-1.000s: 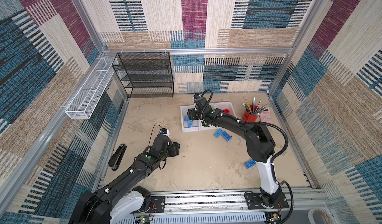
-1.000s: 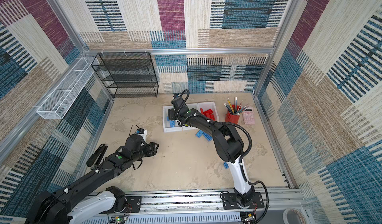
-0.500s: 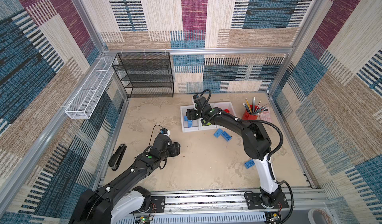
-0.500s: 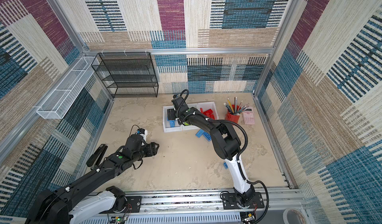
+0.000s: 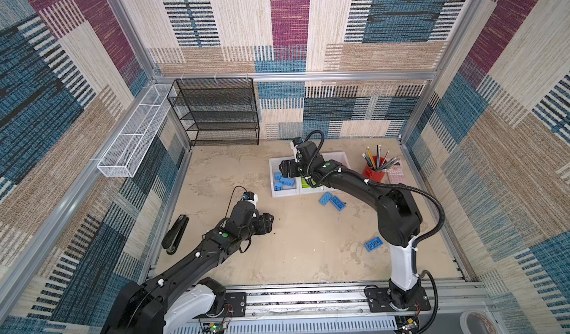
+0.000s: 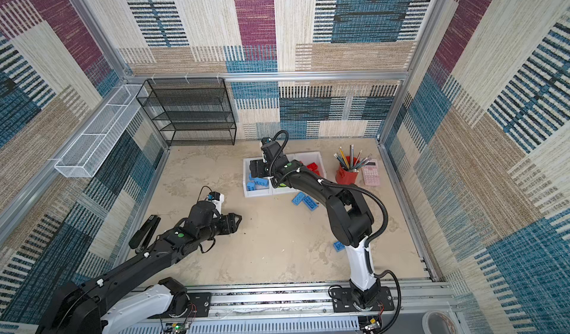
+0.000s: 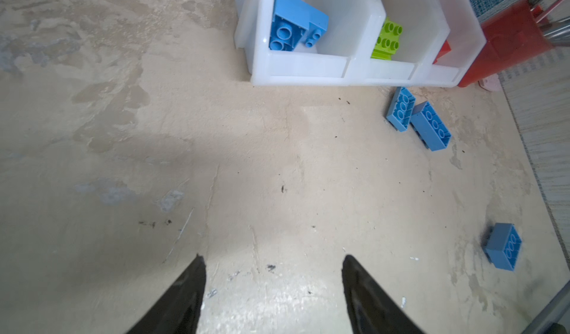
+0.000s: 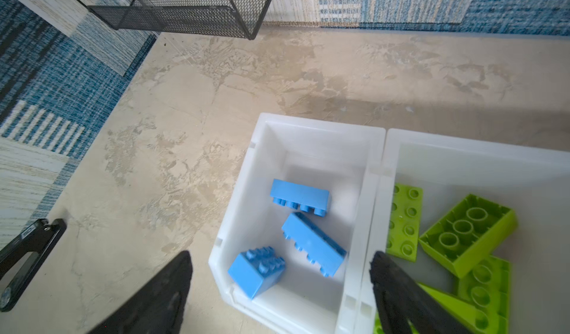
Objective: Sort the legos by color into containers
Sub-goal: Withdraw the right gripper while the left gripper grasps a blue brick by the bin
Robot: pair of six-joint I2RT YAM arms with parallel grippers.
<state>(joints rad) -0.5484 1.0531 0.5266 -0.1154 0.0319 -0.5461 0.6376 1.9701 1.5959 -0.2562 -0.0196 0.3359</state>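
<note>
White plastic containers (image 5: pixel 285 193) form a row whose long axis runs left to right just above the centre of both top views, with the lowered lips facing the bottom edge. The left bin (image 8: pixel 243 212) holds three light blue legos (image 8: pixel 314 247), two long and one short, tipped with their studs sideways. The middle bin (image 8: pixel 462 163) holds lime green legos (image 8: pixel 465 233), one showing its hollow underside. The right bin (image 7: pixel 459 33) holds red legos (image 6: pixel 314 167).

The right gripper (image 8: pixel 280 255) hangs over the left bin, jaws spread wide and empty. Left of centre, the left gripper (image 7: pixel 273 258) has its jaws spread over bare floor (image 7: pixel 277 163).

Below the bins, two long blue bricks (image 5: pixel 338 203) lie just beside each other in a V, one slanting up-right and one down-right. Another long blue brick (image 5: pixel 373 243) sits at lower right, near the right arm (image 5: pixel 401 264).
</note>
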